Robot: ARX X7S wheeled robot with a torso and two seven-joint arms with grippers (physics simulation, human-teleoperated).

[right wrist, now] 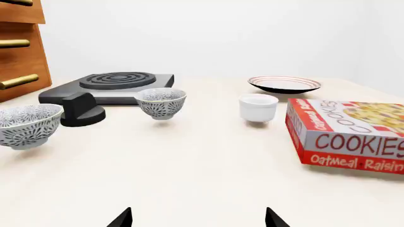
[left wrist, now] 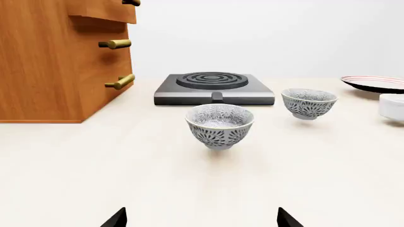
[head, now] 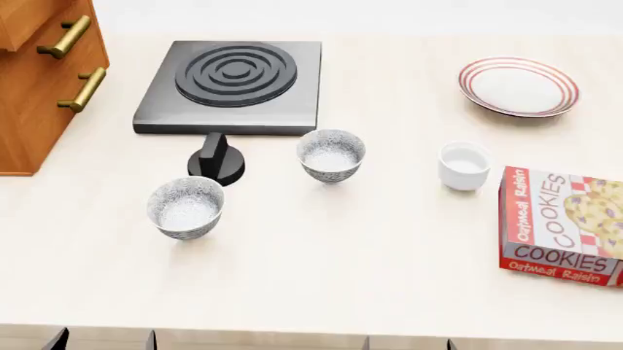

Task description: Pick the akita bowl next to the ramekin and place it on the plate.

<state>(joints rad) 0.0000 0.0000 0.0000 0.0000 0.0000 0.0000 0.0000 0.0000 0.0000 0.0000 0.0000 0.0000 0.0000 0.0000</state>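
akita bowl (head: 331,154) left of ramekin (head: 463,165) | twin bowl (head: 186,207) nearer left | cookie box (head: 562,224) only in head/right-wrist views | both grippers (left wrist: 200,218) (right wrist: 197,217) spread, empty

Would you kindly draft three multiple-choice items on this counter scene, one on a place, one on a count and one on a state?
1. What lies directly right of the ramekin in the head view?
A. the hob
B. the cookie box
C. the drawer unit

2. How many patterned bowls stand on the counter?
A. one
B. two
C. three

3. What is the state of the plate?
A. bare
B. holding a bowl
C. upside down

Answers:
1 B, the cookie box sits just right of the ramekin.
2 B, the akita bowl stands nearer the ramekin and a second patterned bowl stands further left.
3 A, nothing rests on the plate and it sits upright.
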